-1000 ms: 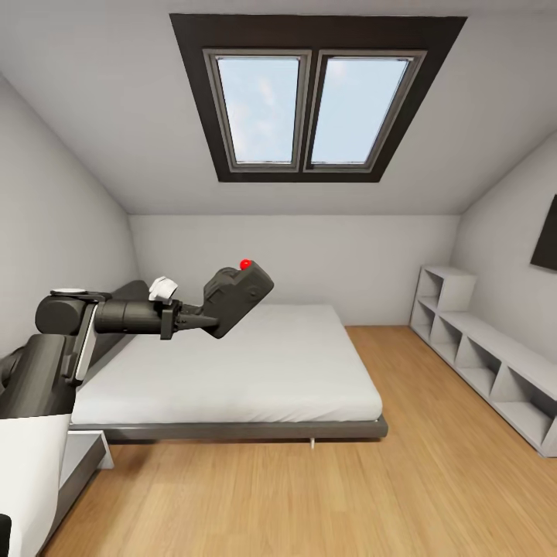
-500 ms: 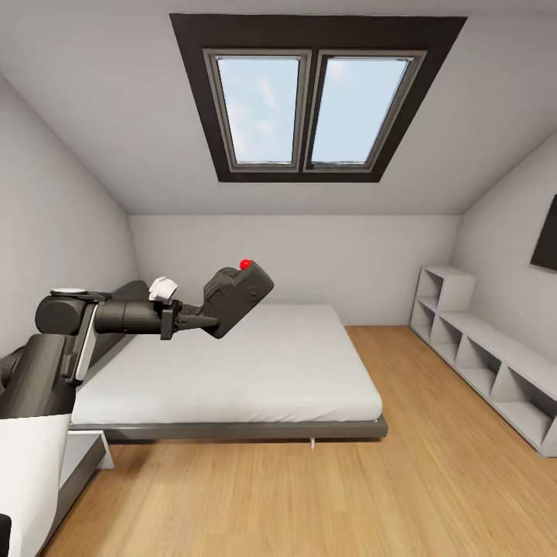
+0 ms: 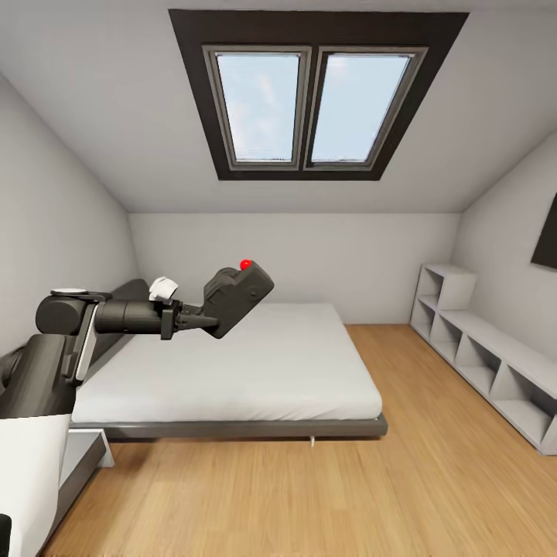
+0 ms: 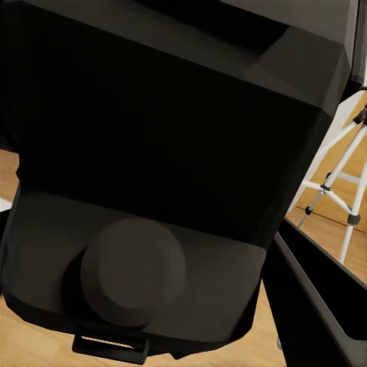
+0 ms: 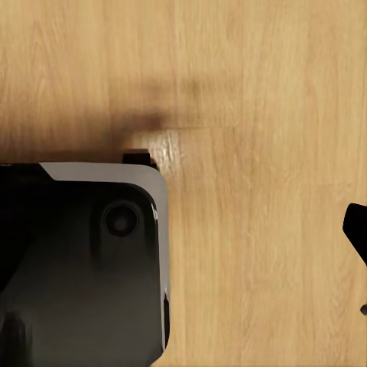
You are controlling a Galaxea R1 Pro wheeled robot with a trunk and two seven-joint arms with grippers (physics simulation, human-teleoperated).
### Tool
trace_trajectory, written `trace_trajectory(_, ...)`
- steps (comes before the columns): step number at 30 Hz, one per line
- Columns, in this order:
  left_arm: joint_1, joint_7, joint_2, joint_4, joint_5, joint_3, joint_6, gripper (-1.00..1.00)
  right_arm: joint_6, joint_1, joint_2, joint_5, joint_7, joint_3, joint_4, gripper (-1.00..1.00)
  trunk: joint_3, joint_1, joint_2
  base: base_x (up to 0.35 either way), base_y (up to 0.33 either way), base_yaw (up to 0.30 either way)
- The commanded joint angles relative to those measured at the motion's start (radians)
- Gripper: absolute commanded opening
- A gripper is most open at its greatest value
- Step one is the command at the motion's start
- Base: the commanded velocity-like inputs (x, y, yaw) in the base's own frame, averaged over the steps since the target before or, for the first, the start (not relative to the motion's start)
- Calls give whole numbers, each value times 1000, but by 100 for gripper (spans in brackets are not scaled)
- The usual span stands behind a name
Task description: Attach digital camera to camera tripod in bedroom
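Observation:
My left gripper (image 3: 203, 319) is shut on the digital camera (image 3: 238, 298), a matte-black box with a red button (image 3: 245, 264) on top. It holds the camera tilted in the air in front of me, seen against the far edge of the bed and the wall. In the left wrist view the camera's dark body (image 4: 168, 176) and round lens barrel (image 4: 134, 264) sit right in front of the lens. Past the camera's edge there, the silver-grey legs of the camera tripod (image 4: 330, 177) stand on the wood floor. A dark tip (image 5: 355, 225) at the edge of the right wrist view may be a finger.
A grey-framed white bed (image 3: 232, 371) stands ahead against the far wall, under a dark-framed double skylight (image 3: 309, 100). A white cubby shelf (image 3: 480, 348) runs along the right wall. Wood floor (image 3: 309, 495) lies open before me. My own base (image 5: 84, 267) is over the floor.

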Motion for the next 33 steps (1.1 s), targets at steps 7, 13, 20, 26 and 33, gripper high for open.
trace_trajectory(7, 0, -8, 0, -1, -8, 1, 10, -100, -7, -1, 0, -10, 0, 9, 4, 100, -1, 0, -1, 0, 0, -1)
trace_trajectory(13, 0, -8, 1, -1, -8, 1, 10, -100, -7, -1, 0, -10, 0, 9, 4, 100, -1, 0, -1, -11, -61, -69)
trace_trajectory(20, 0, -8, 1, -1, -8, 1, 10, -100, -7, -1, 0, -10, 0, 9, 4, 100, -1, 0, -1, -124, -199, -99)
trace_trajectory(26, 0, -8, 1, -1, -8, 1, 10, -100, -7, -1, 0, -10, 0, 9, 4, 100, -1, 0, -1, -166, -243, -138)
trace_trajectory(33, 0, -8, 1, -1, -8, 1, 10, -100, -7, -1, 0, -10, 0, 9, 4, 100, -1, 0, -1, -177, -253, -265)
